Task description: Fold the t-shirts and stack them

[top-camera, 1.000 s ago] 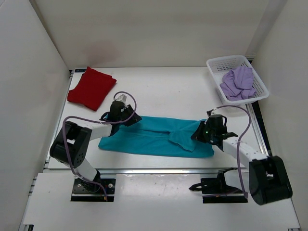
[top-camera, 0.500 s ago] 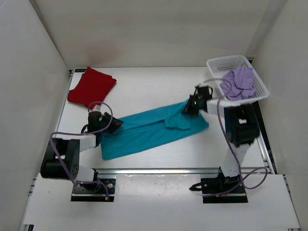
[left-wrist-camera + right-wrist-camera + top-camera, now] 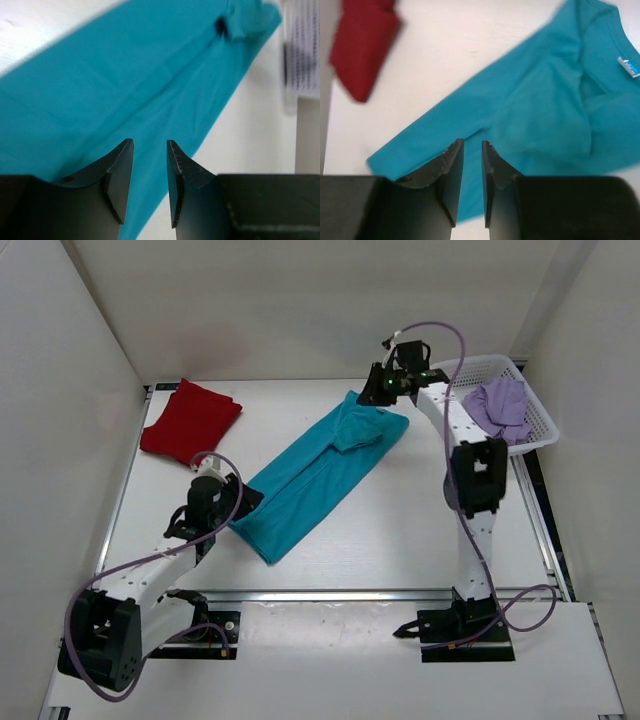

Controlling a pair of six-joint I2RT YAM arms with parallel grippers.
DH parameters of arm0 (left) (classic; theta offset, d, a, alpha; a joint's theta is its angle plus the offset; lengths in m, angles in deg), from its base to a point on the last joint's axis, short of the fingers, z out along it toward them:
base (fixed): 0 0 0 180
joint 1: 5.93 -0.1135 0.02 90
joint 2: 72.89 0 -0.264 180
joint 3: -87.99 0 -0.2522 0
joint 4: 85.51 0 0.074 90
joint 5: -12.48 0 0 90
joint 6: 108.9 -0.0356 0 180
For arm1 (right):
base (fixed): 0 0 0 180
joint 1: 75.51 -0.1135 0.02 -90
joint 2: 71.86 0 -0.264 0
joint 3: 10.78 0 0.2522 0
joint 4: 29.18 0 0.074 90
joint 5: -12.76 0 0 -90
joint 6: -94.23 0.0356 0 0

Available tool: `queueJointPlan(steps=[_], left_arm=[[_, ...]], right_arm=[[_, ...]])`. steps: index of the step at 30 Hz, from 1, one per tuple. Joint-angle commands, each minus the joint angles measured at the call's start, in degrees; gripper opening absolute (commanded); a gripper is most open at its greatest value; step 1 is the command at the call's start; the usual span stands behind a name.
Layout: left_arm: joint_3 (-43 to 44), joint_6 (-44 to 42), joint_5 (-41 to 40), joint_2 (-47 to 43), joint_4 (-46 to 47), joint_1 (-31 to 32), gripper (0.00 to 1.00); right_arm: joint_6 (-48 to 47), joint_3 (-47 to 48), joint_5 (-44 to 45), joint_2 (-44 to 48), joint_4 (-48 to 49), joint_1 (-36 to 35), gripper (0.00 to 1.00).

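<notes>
Over the last second you have swung the teal t-shirt (image 3: pixel 320 465) from lying crosswise near the arms to a long diagonal on the table (image 3: pixel 400 530). The left arm has drawn back to the near left and the right arm has reached to the far side.

At the far left the dark red t-shirt (image 3: pixel 190 422) lies folded, well apart from the teal one. Your left gripper (image 3: pixel 149 144) sits at the teal shirt's near-left end, its fingers parted by a narrow gap with no cloth pinched between them. The shirt runs up and right from there, a sleeve folded over its collar end. Your right gripper (image 3: pixel 471 144) hangs over that far end, its fingers parted only narrowly and holding nothing. Further right, the lavender t-shirt (image 3: pixel 497 408) lies bunched in the white basket (image 3: pixel 470 365).
</notes>
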Motion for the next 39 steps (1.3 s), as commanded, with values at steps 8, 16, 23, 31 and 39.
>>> queueJointPlan(steps=[8,16,23,31,39], left_arm=[[0.1,-1.8,0.5,2.3,0.3,8.5,0.39],[0.4,-2.1,1.6,0.9,0.3,9.1,0.39],[-0.3,-3.6,2.6,0.1,-0.6,9.2,0.40],[-0.5,-4.2,3.4,-0.9,-1.6,8.1,0.40],[0.0,-5.8,1.3,1.5,-3.2,12.5,0.41]], right_arm=[[7.9,-63.4,2.8,45.7,34.2,-11.0,0.27],[15.5,-77.0,3.5,40.1,45.2,-17.4,0.35],[19.4,-75.8,6.3,29.3,50.5,-20.1,0.41],[20.1,-71.6,3.0,21.7,48.4,-19.7,0.00],[8.9,-80.0,-5.6,37.1,38.4,2.4,0.10]])
